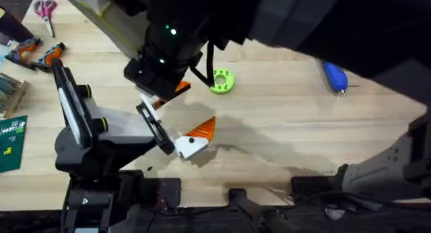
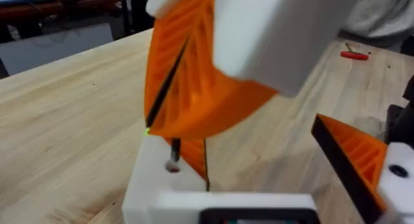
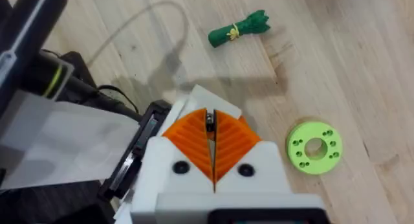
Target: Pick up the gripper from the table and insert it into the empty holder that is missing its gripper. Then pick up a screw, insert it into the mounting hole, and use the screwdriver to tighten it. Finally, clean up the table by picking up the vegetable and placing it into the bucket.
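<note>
Overhead: screwdriver (image 1: 335,76) lying at table's 2 o'clock; right gripper (image 1: 168,95) hovering at 11 o'clock of left gripper (image 1: 195,137) | Left wrist: left gripper (image 2: 259,138) standing released | Right wrist: right gripper (image 3: 210,117) pinching screw (image 3: 209,122); vegetable (image 3: 238,30) lying well apart from disc (image 3: 314,147)

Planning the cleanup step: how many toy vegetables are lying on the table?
1: the green toy vegetable lies on the bare wood, apart from the green disc with holes. Others may be hidden beneath the arms.

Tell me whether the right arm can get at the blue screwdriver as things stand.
Probably yes, but not at once: the screwdriver lies unobstructed on bare table on the right side, while the right gripper is shut on a screw.
</note>
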`<action>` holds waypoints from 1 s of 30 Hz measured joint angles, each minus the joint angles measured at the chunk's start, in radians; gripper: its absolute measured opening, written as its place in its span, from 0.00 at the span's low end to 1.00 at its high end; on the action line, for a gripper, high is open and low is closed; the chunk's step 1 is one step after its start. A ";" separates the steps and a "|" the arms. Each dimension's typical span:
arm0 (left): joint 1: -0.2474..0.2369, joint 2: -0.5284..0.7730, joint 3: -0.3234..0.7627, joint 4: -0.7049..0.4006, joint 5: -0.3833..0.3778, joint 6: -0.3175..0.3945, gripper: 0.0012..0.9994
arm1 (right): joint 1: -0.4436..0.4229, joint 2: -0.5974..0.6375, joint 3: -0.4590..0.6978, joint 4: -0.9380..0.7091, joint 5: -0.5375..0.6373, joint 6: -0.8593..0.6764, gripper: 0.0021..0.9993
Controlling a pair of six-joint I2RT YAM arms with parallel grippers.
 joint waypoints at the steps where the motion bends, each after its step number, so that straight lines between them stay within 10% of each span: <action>1: 0.000 0.000 0.000 0.000 0.000 0.000 0.99 | 0.000 0.000 0.000 0.000 0.000 0.000 0.00; 30: 0.000 0.000 0.000 0.000 0.000 0.000 0.99 | 0.000 0.032 0.000 -0.004 -0.004 0.000 0.00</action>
